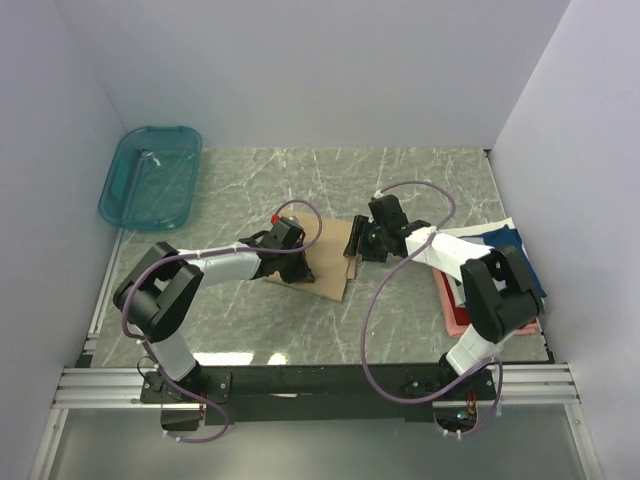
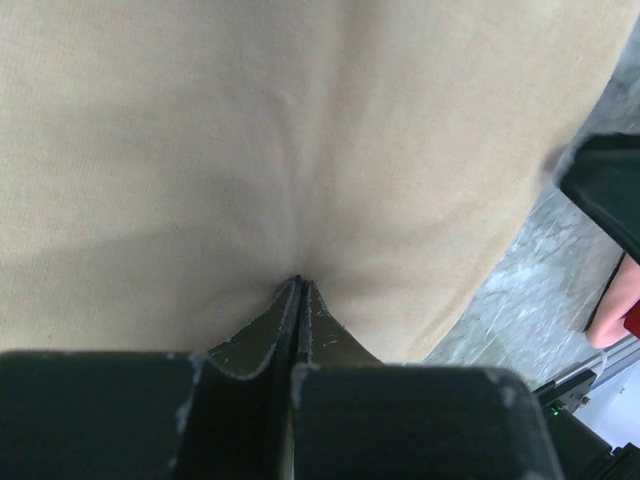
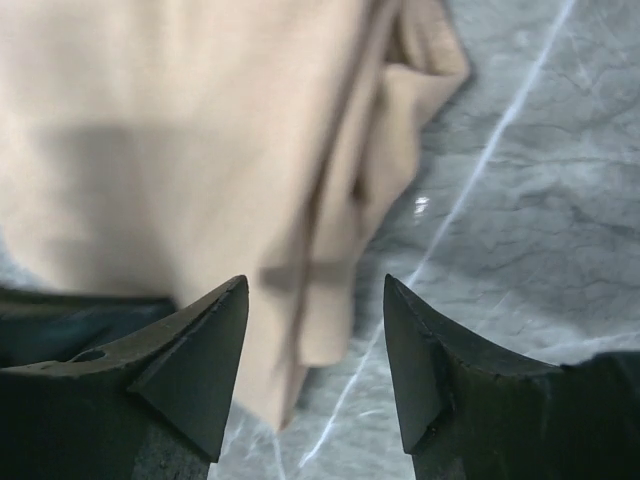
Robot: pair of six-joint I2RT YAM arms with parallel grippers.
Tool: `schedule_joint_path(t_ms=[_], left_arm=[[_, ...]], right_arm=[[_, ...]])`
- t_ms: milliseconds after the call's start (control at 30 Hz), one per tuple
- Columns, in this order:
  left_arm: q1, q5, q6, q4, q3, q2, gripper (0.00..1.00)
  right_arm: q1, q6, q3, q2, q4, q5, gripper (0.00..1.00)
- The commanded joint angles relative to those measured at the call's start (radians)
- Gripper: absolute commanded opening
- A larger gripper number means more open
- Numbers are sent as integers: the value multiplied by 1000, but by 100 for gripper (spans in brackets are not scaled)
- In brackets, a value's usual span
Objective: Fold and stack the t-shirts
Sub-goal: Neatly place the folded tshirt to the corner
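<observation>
A tan t-shirt [image 1: 330,275] lies folded in the middle of the table. My left gripper [image 1: 303,262] rests on its left part; in the left wrist view the gripper [image 2: 300,282] is shut, its tips pinching a small pucker of the tan cloth [image 2: 300,130]. My right gripper [image 1: 358,250] hovers over the shirt's right edge. Seen from the right wrist, that gripper [image 3: 315,290] is open, and the layered edge of the tan shirt [image 3: 180,130] lies below, untouched. More t-shirts lie at the right table edge: a navy one [image 1: 512,243] and a red and pink one [image 1: 455,305].
A teal plastic basket [image 1: 150,175] stands at the far left corner. Grey marble tabletop [image 3: 520,200] surrounds the tan shirt. White walls close in the left, back and right. The right arm's dark body [image 2: 610,190] is close beside the left gripper.
</observation>
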Motion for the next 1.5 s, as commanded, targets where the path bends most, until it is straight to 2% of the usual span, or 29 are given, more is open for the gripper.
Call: schedule_joint_path(t_ms=[0, 300, 467, 567, 633, 667, 700, 767, 800, 867, 1033, 1133, 1200, 1367, 1467], left_arm=[[-8, 5, 4, -25, -11, -46, 5], [-9, 16, 4, -11, -11, -38, 4], [-9, 19, 10, -19, -9, -52, 4], [-9, 18, 18, -37, 3, -67, 5], [-9, 13, 25, -56, 15, -75, 6], [-9, 5, 33, -86, 32, -84, 9], [-8, -7, 33, -105, 41, -92, 10], [-9, -33, 41, -167, 72, -121, 13], [-8, -44, 44, -183, 81, -136, 14], [-8, -53, 56, -217, 98, -190, 16], [-8, -42, 81, -263, 121, -316, 18], [-8, -36, 98, -290, 130, -366, 20], [-8, -25, 107, -309, 140, -382, 20], [-8, 10, 116, -313, 144, -413, 20], [-8, 31, 122, -314, 140, -414, 19]], right_arm=[[-7, -8, 49, 54, -29, 25, 64], [18, 102, 26, 120, 40, 28, 66], [33, 162, 30, 162, 75, 60, 61], [38, 193, 39, 179, 89, 79, 53], [41, 207, 39, 182, 95, 94, 43], [42, 221, 39, 182, 95, 100, 37], [44, 228, 38, 177, 91, 123, 20], [44, 245, 35, 159, 77, 152, 5], [44, 251, 42, 153, 33, 201, 0], [42, 271, 102, 146, -47, 272, 0], [38, 363, 277, 168, -386, 540, 0], [20, 447, 410, 206, -547, 634, 0], [-6, 469, 473, 237, -661, 637, 0], [-125, 541, 749, 379, -959, 659, 0], [-189, 554, 874, 422, -1061, 665, 0]])
